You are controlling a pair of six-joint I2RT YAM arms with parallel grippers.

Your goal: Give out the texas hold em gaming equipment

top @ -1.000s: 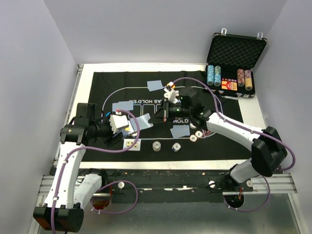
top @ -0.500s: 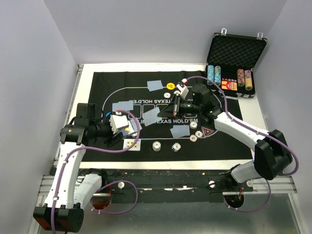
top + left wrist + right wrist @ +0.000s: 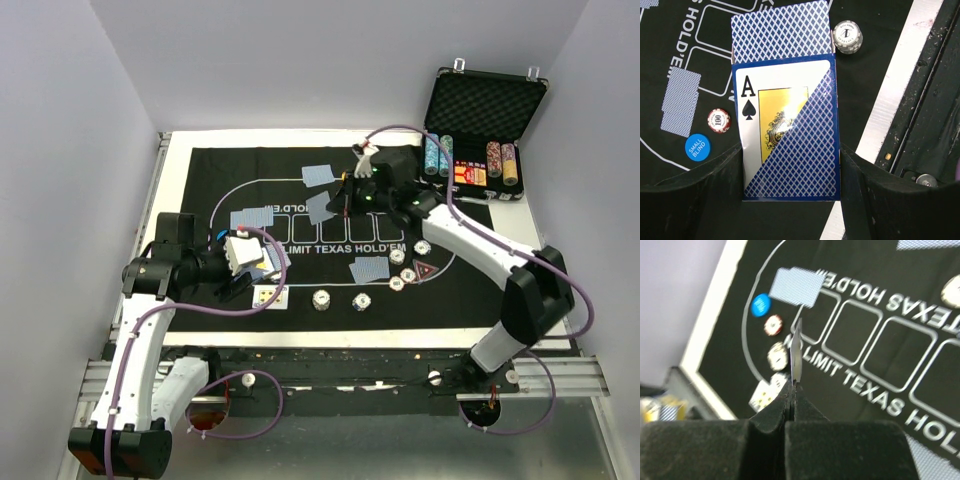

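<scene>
right hand [image 3: 791, 386] clamped tight, pinching card [image 3: 797, 355]

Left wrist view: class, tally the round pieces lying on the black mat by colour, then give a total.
Blue SMALL BLIND disc: 1
Red-edged 100 chip: 1
Grey-and-white chip stack: 1
Total: 3
</scene>
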